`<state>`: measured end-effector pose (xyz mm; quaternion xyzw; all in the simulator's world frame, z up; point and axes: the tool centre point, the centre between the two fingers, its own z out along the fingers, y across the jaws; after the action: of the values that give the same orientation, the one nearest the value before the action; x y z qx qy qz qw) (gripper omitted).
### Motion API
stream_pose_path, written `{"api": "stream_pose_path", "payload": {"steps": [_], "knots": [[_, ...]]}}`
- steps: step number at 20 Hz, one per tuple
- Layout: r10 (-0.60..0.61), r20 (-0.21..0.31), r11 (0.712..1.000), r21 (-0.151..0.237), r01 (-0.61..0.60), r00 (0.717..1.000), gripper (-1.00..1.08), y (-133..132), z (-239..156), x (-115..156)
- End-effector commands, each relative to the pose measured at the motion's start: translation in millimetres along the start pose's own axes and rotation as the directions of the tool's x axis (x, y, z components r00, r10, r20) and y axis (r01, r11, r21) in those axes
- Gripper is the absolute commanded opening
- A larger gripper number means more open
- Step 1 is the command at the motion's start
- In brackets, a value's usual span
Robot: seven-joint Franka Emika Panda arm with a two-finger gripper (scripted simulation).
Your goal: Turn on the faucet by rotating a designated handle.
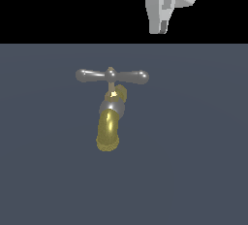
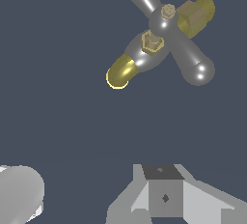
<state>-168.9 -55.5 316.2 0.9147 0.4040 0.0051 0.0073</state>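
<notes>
The small faucet [image 1: 111, 115], with its shiny gold curved spout, silver collar and thin stem, sits near the middle of the flat slate-grey counter [image 1: 193, 170]. Its ribbed mouth points toward the lower edge of the exterior view. Across its top lies the slim grey metallic crossbar handle [image 1: 112, 75] with rounded bulbous ends, level and running from the exterior view's left to its right, so both ends stand free of the spout and can be pushed from the side.

The pale grey pincer [image 1: 160, 18] hangs well above the counter, up and toward the exterior view's right of the handle, touching nothing. Its two fingers point down and look close together with only a narrow gap, though from this angle I cannot tell for certain whether they are spread or pressed together (the wrist view shows one finger [image 2: 164, 196] only in part).

In the wrist view the handle [image 2: 166, 30] and gold spout [image 2: 120, 73] appear far off, so the approach seems barely begun. The next move probably calls for descending beside the bulb nearest the arm, where a sideways push gives the most leverage.
</notes>
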Motion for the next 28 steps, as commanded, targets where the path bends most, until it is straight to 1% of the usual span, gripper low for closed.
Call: {"api": "stream_pose_path", "payload": {"steps": [1,5,9,13,19,24,28], "knots": [[-0.063,0.000,0.998,0.001,0.063,0.998,-1.00,7,13,4],[-0.159,0.001,0.987,0.003,0.159,0.987,-1.00,16,32,11],[-0.250,0.001,0.968,0.005,0.250,0.968,-1.00,25,52,18],[-0.336,0.000,0.942,0.007,0.336,0.942,-1.00,32,70,27],[-0.448,-0.001,0.894,0.011,0.448,0.894,-1.00,40,95,39],[-0.509,-0.003,0.860,0.013,0.509,0.861,-1.00,44,109,47],[-0.541,-0.005,0.841,0.015,0.541,0.841,-1.00,46,116,52]]}}
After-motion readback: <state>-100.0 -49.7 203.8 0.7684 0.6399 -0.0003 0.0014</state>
